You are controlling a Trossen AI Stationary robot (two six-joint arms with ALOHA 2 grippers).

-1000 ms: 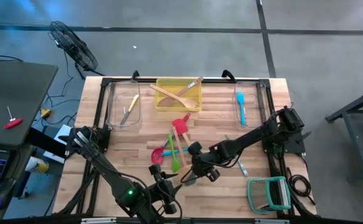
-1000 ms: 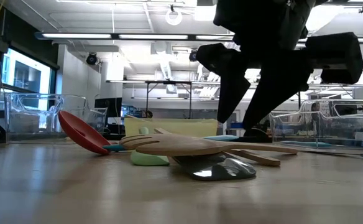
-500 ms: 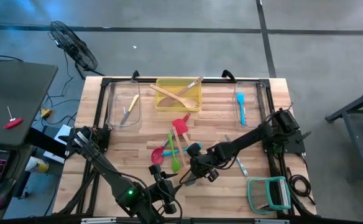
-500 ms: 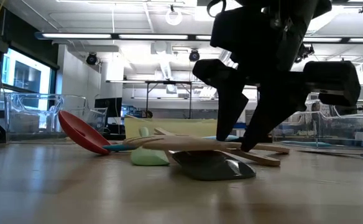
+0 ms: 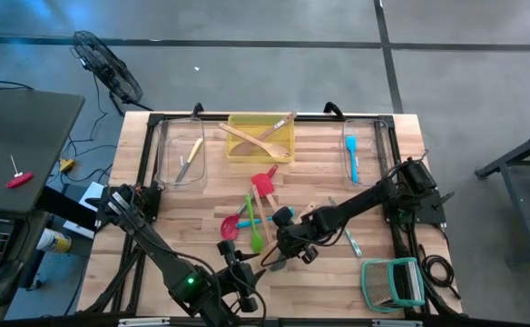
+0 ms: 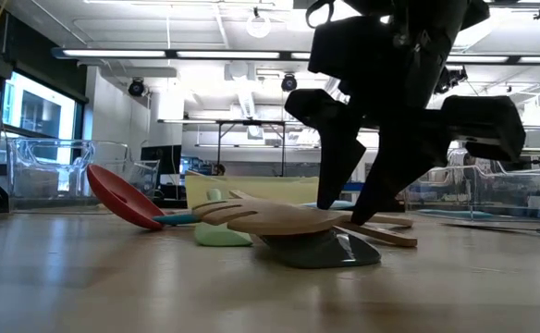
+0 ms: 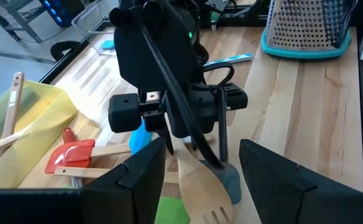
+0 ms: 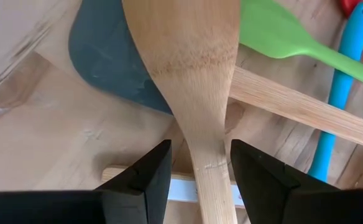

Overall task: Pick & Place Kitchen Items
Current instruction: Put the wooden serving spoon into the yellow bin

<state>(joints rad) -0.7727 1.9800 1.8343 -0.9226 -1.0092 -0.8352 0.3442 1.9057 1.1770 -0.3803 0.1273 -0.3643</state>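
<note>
A wooden slotted spoon [image 8: 191, 56] lies on a grey spatula [image 8: 97, 56] at the near end of a loose pile with a green spatula [image 5: 254, 227], a blue-handled one [image 8: 346, 74] and a red ladle [image 5: 230, 227]. My right gripper [image 8: 200, 149] points down at the pile, open. Its fingers stand on either side of the spoon's handle [image 6: 344, 215]. My left gripper [image 7: 201, 149] hangs open above the table's near edge [image 5: 238, 272], facing the pile with nothing between its fingers. My right gripper comes from above, slanting, with its fingers across the wooden spoon's handle [image 8: 209, 168] just behind the head. A gap shows beside one finger [image 8: 150, 177]. The other finger [image 8: 250, 174] stands close against the handle, and I cannot tell whether it touches. The spoon rests on the grey spatula.
A yellow tray [image 5: 233, 150] with two wooden utensils stands at the far middle. Clear bins flank it: the left one [image 5: 167, 159] has a yellow-handled knife, the right one [image 5: 367, 163] a blue spatula. A red spatula [image 5: 265, 182], a metal knife [image 5: 351, 241] and a teal rack [image 5: 392, 282] are also there.
My right gripper has sunk a little over the wooden spoon, so its fingertips now reach down past the handle on both sides. The spoon's head has shifted slightly on the grey spatula.
</note>
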